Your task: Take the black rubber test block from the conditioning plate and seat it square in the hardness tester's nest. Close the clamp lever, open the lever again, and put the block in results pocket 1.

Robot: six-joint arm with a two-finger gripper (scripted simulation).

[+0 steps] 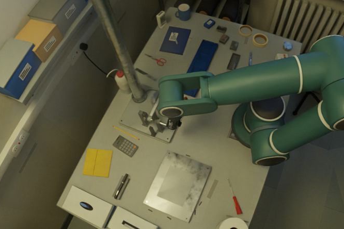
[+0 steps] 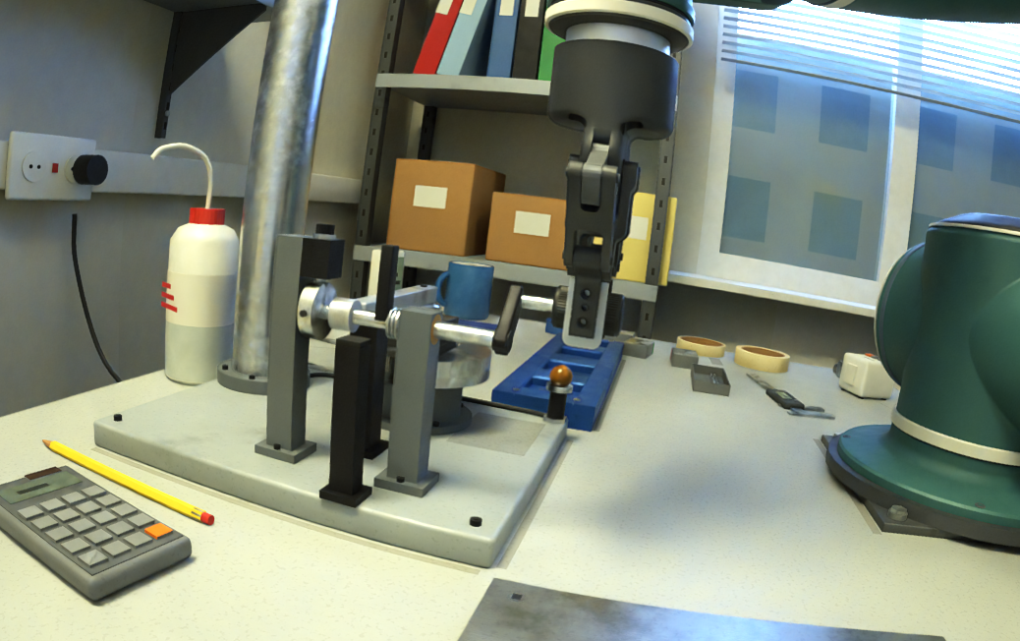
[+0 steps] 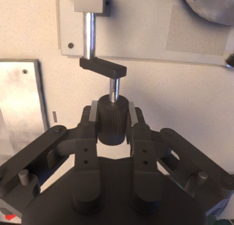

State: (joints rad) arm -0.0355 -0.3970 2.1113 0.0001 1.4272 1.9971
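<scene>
The black rubber block is hidden somewhere in the tester (image 2: pixel 354 367); I cannot see it or the nest behind the posts. The conditioning plate (image 1: pixel 178 185) lies empty at the front of the table. The clamp lever's knurled black handle (image 3: pixel 112 120) sticks out from a crank arm (image 3: pixel 103 67) on a steel shaft at the tester's right side, and my gripper (image 3: pixel 112 113) is closed on that handle from above. The clamp arm (image 2: pixel 402 296) on the shaft lies about level. The blue results tray (image 2: pixel 566 373) sits just behind the tester.
The tester's base plate (image 2: pixel 315 466) carries a thick steel column (image 2: pixel 279 183) and a small brown-knobbed pin (image 2: pixel 559 389) near my gripper. A wash bottle (image 2: pixel 201 295), pencil (image 2: pixel 127 481) and calculator (image 2: pixel 82 529) lie to the left. My arm's base (image 2: pixel 976 399) stands to the right.
</scene>
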